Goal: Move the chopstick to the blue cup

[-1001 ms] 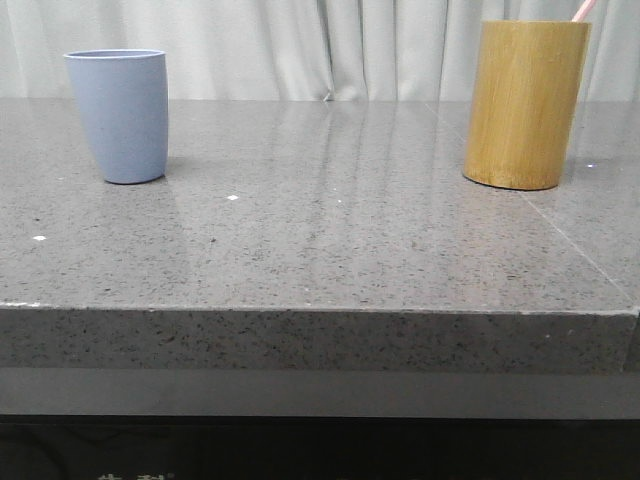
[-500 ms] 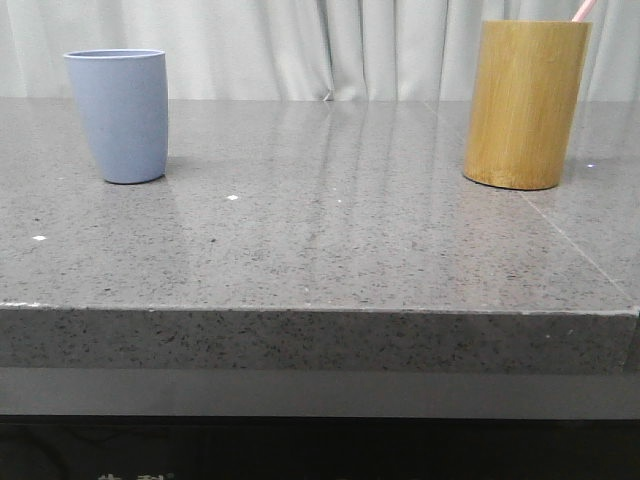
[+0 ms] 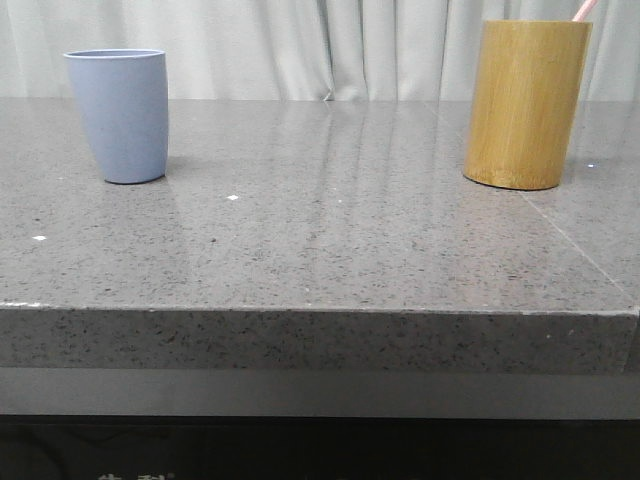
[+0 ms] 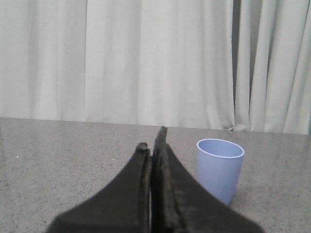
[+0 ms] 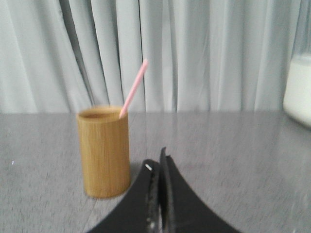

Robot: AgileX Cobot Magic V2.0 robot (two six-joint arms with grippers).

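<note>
Chopstick (image 5: 133,88) stands tilted inside the bamboo holder (image 3: 526,104) at the far right of the grey worktop (image 3: 320,240), w/ its pink tip (image 3: 583,9) poking above the rim. Blue cup (image 3: 120,115) sits upright at the far left, well apart from the holder. Left end effector (image 4: 152,145) is clenched w/ nothing between its 2 fingers, blue cup just beyond it. Right end effector (image 5: 156,166) is clenched too, gripping nothing, near the holder.
</note>
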